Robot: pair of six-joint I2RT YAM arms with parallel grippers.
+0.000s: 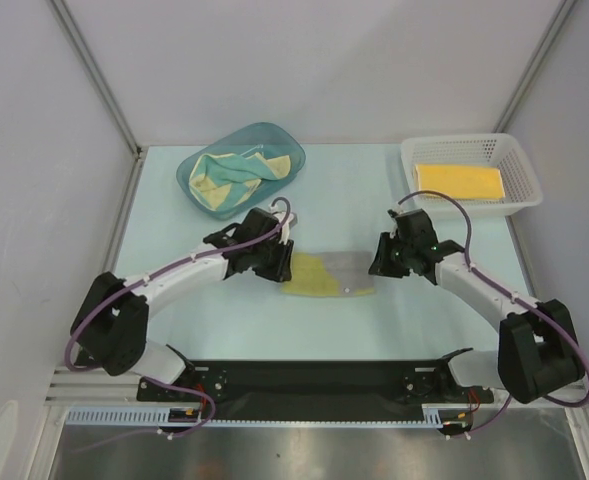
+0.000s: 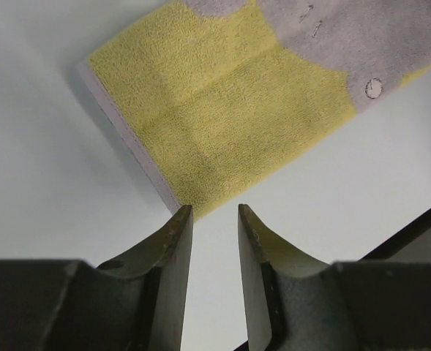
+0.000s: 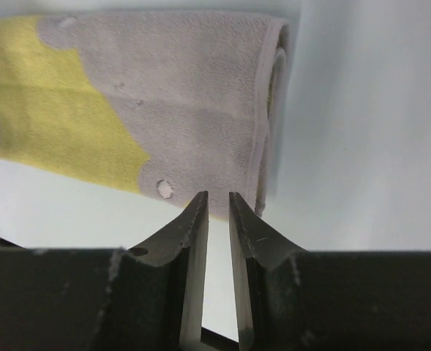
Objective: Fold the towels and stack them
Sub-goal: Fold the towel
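A folded towel (image 1: 329, 273), yellow with a grey patch, lies flat on the table between my two grippers. My left gripper (image 1: 278, 266) is at its left end, open and empty. In the left wrist view the fingertips (image 2: 215, 212) hover just short of the towel's near corner (image 2: 222, 110). My right gripper (image 1: 380, 264) is at the towel's right end. In the right wrist view its jaws (image 3: 218, 196) stand a narrow gap apart with nothing between them, right at the near edge of the towel's grey folded end (image 3: 186, 102).
A teal plastic tub (image 1: 282, 133) at the back left holds crumpled cream-with-teal and yellow towels (image 1: 229, 178). A white mesh basket (image 1: 522, 170) at the back right holds a folded bright yellow towel (image 1: 459, 181). Grey walls enclose the table on three sides.
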